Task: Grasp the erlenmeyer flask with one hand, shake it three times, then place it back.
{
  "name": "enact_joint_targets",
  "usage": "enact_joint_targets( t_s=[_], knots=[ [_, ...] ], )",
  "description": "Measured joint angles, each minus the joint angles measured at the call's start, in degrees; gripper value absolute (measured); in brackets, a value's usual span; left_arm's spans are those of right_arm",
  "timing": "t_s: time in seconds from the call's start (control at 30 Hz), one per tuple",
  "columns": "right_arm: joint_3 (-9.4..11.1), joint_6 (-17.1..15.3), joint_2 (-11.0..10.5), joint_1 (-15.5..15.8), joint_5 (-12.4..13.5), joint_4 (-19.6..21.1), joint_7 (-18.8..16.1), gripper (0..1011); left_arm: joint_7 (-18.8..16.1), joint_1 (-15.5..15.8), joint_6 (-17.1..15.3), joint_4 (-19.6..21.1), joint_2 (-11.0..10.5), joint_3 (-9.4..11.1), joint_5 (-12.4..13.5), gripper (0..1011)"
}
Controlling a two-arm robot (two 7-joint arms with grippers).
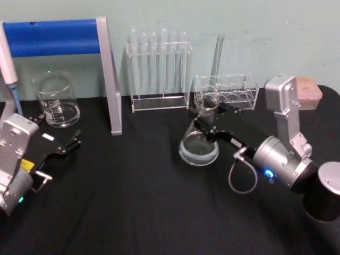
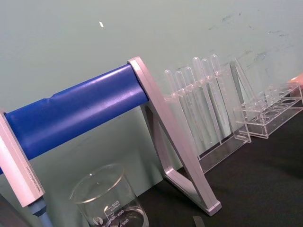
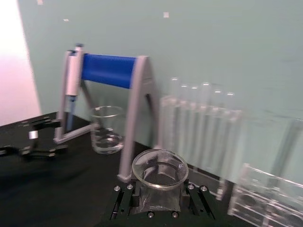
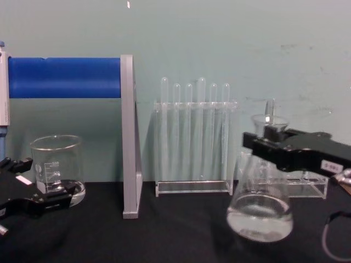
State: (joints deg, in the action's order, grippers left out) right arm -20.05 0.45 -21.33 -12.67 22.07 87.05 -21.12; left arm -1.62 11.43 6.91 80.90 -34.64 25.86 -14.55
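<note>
The erlenmeyer flask (image 1: 199,144) is clear glass with a little clear liquid in its wide base, and it is held right of centre above the black cloth. My right gripper (image 1: 209,116) is shut on its neck just under the flared rim. In the chest view the black fingers (image 4: 262,144) cross the neck of the flask (image 4: 260,211). Its base is clear of the cloth. The right wrist view looks down on the flask rim (image 3: 160,166) between the finger pads (image 3: 124,201). My left gripper (image 1: 56,133) rests open at the left, near the beaker.
A glass beaker (image 1: 56,100) stands at the back left beside a blue-barred pipette stand (image 1: 109,74). A rack of test tubes (image 1: 159,66) and a low clear rack (image 1: 227,91) line the back wall behind the flask. A pink box (image 1: 309,90) lies at the far right.
</note>
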Motion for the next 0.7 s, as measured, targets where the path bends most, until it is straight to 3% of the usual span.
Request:
enact_joint_targets(
  t_s=[0.47, 0.7],
  knots=[
    [5.4, 0.3, 1.0, -0.4, -1.1, -2.5, 3.6, 456, 0.0, 0.0, 0.0, 0.0, 0.0, 0.0, 0.0, 1001],
    [7.1, 0.3, 1.4, -0.5, -1.9, -3.0, 4.3, 456, 0.0, 0.0, 0.0, 0.0, 0.0, 0.0, 0.0, 1001]
  ],
)
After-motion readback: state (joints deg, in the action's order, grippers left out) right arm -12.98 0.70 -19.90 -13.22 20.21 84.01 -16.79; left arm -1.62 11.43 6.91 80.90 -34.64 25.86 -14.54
